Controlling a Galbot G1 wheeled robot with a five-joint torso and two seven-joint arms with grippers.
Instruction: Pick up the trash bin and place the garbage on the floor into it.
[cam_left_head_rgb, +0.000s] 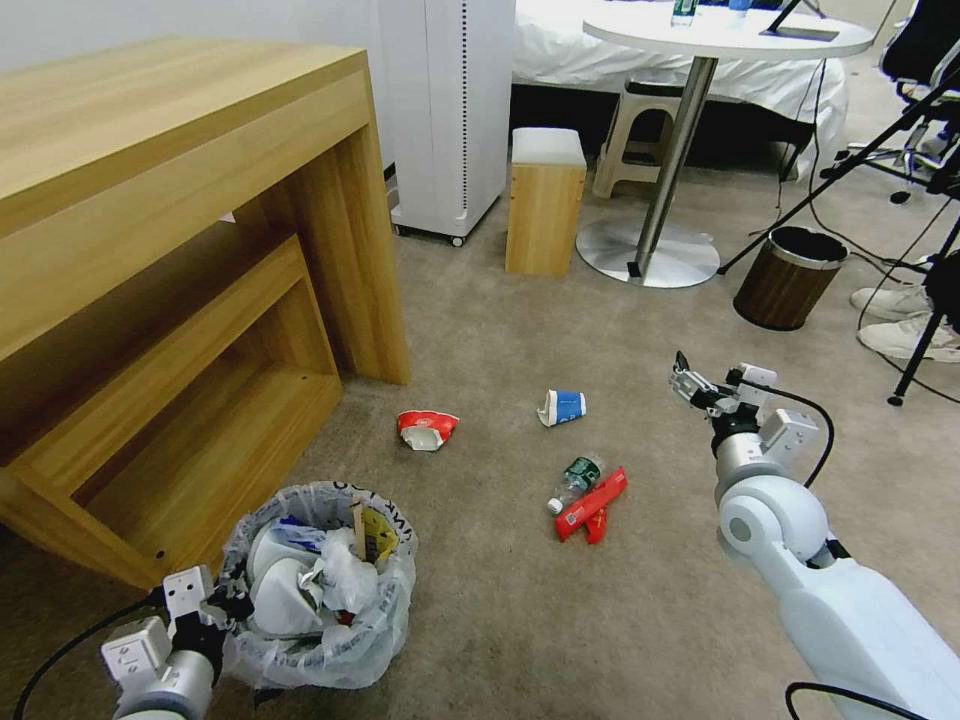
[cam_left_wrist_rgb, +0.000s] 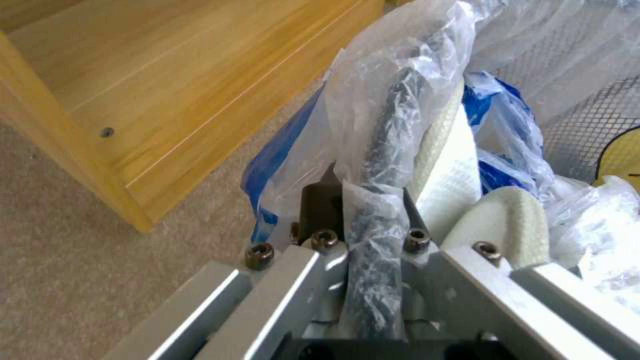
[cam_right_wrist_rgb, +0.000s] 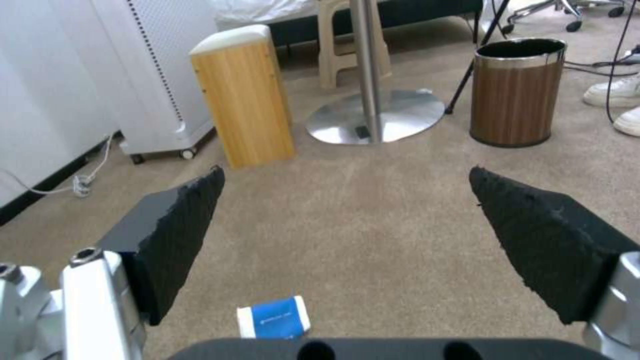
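The trash bin (cam_left_head_rgb: 320, 590) sat at the lower left of the head view, beside the wooden desk (cam_left_head_rgb: 180, 200), its crinkly translucent liner already stuffed with crumpled paper, a white slipper and a wooden stick. The left end effector (cam_left_wrist_rgb: 363, 200) was clenched on the bag-wrapped rim, thin film bunched between its dark pads. By my reckoning the job was more than half done. Left on the short-pile beige floor (cam_left_head_rgb: 500, 620) were a squashed red-white cup (cam_left_head_rgb: 427, 429), a blue-white cup (cam_left_head_rgb: 561, 407), a green-labelled bottle (cam_left_head_rgb: 575, 480) and a glossy red packet (cam_left_head_rgb: 592, 505) touching it. The right end effector (cam_left_head_rgb: 692, 383) hung at centre right, its rough black foam wedges spread wide and grasping nothing, the blue-white cup on the floor off to its left.
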